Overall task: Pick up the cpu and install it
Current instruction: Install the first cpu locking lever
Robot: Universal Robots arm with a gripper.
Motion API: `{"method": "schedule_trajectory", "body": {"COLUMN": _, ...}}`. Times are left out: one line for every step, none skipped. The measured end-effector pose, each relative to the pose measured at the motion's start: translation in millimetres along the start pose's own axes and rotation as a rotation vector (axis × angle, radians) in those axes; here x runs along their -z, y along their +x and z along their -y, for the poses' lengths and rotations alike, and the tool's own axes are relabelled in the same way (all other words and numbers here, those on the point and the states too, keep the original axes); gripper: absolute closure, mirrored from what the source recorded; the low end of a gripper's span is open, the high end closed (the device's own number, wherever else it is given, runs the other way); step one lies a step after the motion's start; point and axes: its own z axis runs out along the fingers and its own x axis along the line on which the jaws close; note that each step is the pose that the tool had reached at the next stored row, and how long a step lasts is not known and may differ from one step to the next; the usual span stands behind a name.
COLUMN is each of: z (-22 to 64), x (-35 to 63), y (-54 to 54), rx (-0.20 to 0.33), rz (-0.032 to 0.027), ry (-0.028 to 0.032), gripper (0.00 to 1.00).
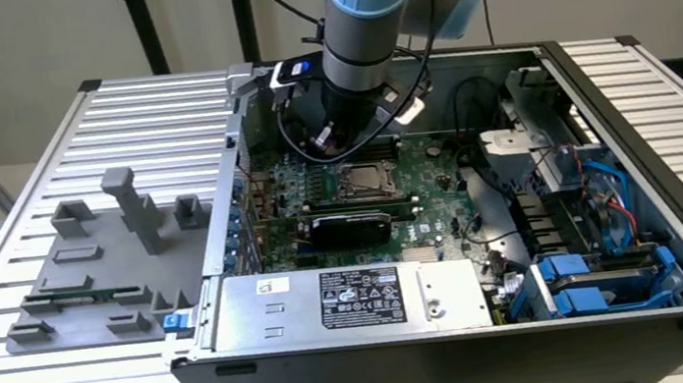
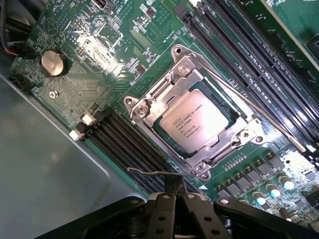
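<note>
Your gripper (image 2: 175,191) hovered shut and empty over the green motherboard (image 2: 124,55). The silvery-beige square cpu (image 2: 194,122) lay flat, well inside the board's edges, ringed by a steel frame (image 2: 149,107) that held it square.

High overview; wrist close above motherboard (image 2: 119,55)

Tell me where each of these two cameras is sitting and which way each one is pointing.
Exterior view: off the arm, raised in front of the open computer case, looking down into it at the motherboard; the arm hangs over the board.
Wrist view: on the arm's wrist, looking down close on the cpu seated in its socket; the shut jaws show in the foreground.
Shared: the cpu, its socket and the green board around them.
</note>
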Motion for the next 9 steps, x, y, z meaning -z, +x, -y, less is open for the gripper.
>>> {"method": "schedule_trajectory", "body": {"z": 0.0, "x": -0.3, "y": 0.0, "rx": -0.001, "rz": 0.0018, "ry": -0.0018, "gripper": 0.89}}
{"method": "schedule_trajectory", "body": {"z": -0.1, "x": -0.6, "y": 0.0, "rx": -0.002, "rz": 0.0040, "ry": -0.0042, "gripper": 0.89}}
{"method": "schedule_trajectory", "body": {"z": -0.2, "x": -1.1, "y": -0.1, "rx": -0.003, "rz": 0.0057, "ry": -0.0062, "gripper": 0.89}}
{"method": "schedule_trajectory", "body": {"z": -0.3, "x": -1.6, "y": -0.1, "rx": -0.004, "rz": 0.0073, "ry": -0.0080, "gripper": 0.89}}
{"method": "schedule_trajectory", "body": {"z": -0.4, "x": -2.1, "y": -0.1, "rx": -0.004, "rz": 0.0080, "ry": -0.0089, "gripper": 0.89}}
{"method": "schedule_trajectory", "body": {"z": -0.4, "x": -2.5, "y": -0.1, "rx": -0.005, "rz": 0.0083, "ry": -0.0094, "gripper": 0.89}}
{"method": "schedule_trajectory", "body": {"z": -0.4, "x": -2.8, "y": 0.1, "rx": -0.006, "rz": 0.0085, "ry": -0.0097, "gripper": 0.89}}
{"method": "schedule_trajectory", "body": {"z": -0.3, "x": -3.2, "y": 0.3, "rx": -0.006, "rz": 0.0082, "ry": -0.0097, "gripper": 0.89}}
{"method": "schedule_trajectory", "body": {"z": -0.2, "x": -3.5, "y": 0.6, "rx": -0.006, "rz": 0.0081, "ry": -0.0098, "gripper": 0.89}}
